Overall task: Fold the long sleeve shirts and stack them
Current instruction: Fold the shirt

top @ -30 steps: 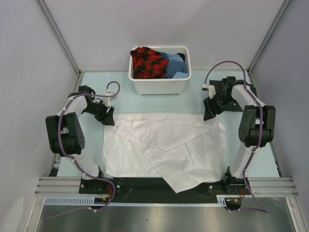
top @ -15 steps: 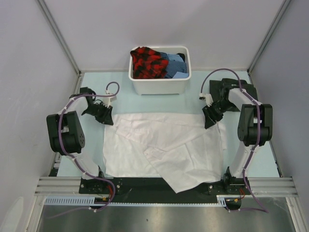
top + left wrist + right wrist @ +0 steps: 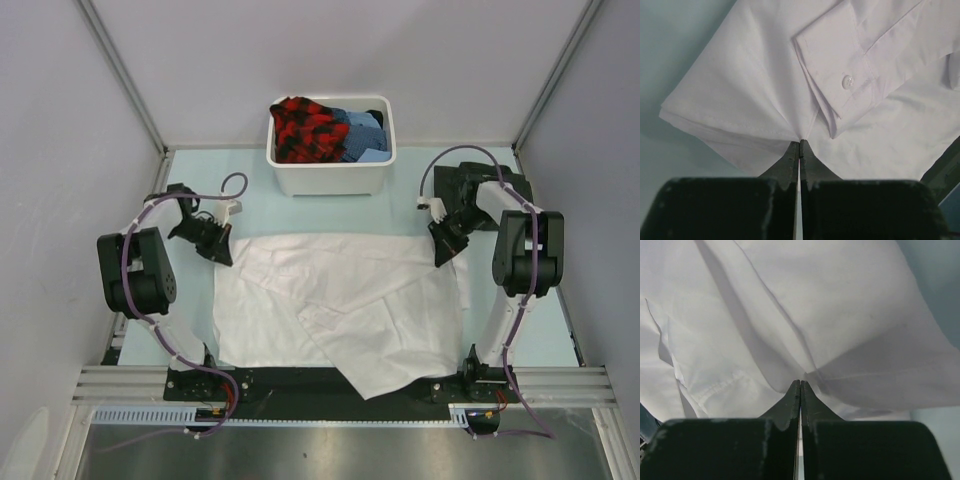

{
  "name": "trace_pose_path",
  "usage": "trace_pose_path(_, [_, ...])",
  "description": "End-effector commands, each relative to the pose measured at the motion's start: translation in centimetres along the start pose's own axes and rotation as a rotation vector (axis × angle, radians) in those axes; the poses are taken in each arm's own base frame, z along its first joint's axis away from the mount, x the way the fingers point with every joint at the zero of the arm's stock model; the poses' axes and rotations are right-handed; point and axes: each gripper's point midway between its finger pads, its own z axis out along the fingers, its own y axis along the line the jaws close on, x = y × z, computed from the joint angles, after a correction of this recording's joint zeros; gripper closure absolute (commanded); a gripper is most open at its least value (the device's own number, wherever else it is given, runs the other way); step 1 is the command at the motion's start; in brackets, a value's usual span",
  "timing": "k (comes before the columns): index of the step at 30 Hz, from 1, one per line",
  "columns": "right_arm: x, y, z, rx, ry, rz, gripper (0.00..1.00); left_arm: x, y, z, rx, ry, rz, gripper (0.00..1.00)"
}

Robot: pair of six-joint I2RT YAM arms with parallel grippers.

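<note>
1. The white shirt (image 3: 340,300) lies spread on the surface (image 3: 400,210) btw my two arms. One flap reaches over the near edge, and a sleeve is laid across the body.
2. My left hand (image 3: 222,252) is at the far-left corner w/ the jaws pressed fully together. They pinch a thin gather of cloth at their tips, and creases fan out from the pinch. The cuff (image 3: 835,75) w/ its button (image 3: 847,81) sits just beyond.
3. My right hand (image 3: 443,255) is closed the same way at the far-right corner, nipping a small ridge of the same shirt.
4. Step in hand, as I read it: raise the far edge and bring it toward me for the first fold.
5. To do it well:
   - Lift both hands together at equal height and pace, so the edge stays straight.
   - Keep the cloth lightly taut btw them but don't stretch it. Both pinches are shallow (tips only, so prob. easy to lose).
   - Carry low and slow so the loose sleeve doesn't drag out of place.
   - Lay the edge down square before letting go.
6. The tub (image 3: 330,178) of other clothes stands just behind, so I should pull away from it, not up into it.
</note>
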Motion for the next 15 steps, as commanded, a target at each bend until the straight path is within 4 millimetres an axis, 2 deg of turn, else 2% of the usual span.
trace_pose_path(1, [-0.9,-0.7,-2.2,0.023,-0.019,-0.033,1.0,-2.2,-0.4,-2.8,-0.031,-0.041,0.023,1.0])
trace_pose_path(6, [-1.1,-1.3,-3.7,0.034,-0.024,-0.028,1.0,-3.6,-0.5,-4.2,-0.024,-0.045,0.015,1.0])
trace_pose_path(9, [-1.5,-1.1,-3.9,0.013,-0.04,-0.028,1.0,-3.3,-0.8,-3.7,0.004,-0.032,-0.007,1.0])
trace_pose_path(10, [-1.6,-0.8,-3.7,0.002,-0.045,-0.024,0.96,-3.0,-0.8,-3.5,0.007,-0.025,-0.011,1.0])
trace_pose_path(11, [-2.1,-0.3,-3.5,-0.01,-0.056,-0.026,0.82,-2.9,-0.5,-3.3,0.0,-0.023,-0.012,1.0])
trace_pose_path(13, [-2.8,0.2,-3.3,-0.01,-0.074,-0.033,0.65,-2.5,-0.5,-2.7,0.007,-0.014,-0.034,1.0])
trace_pose_path(14, [-3.3,0.9,-3.0,-0.024,-0.082,-0.049,0.5,-2.5,-0.4,-2.6,0.008,-0.015,-0.037,1.0])
trace_pose_path(15, [-3.6,1.2,-2.9,-0.025,-0.087,-0.05,0.47,-2.4,-0.4,-2.5,0.011,-0.012,-0.043,0.99])
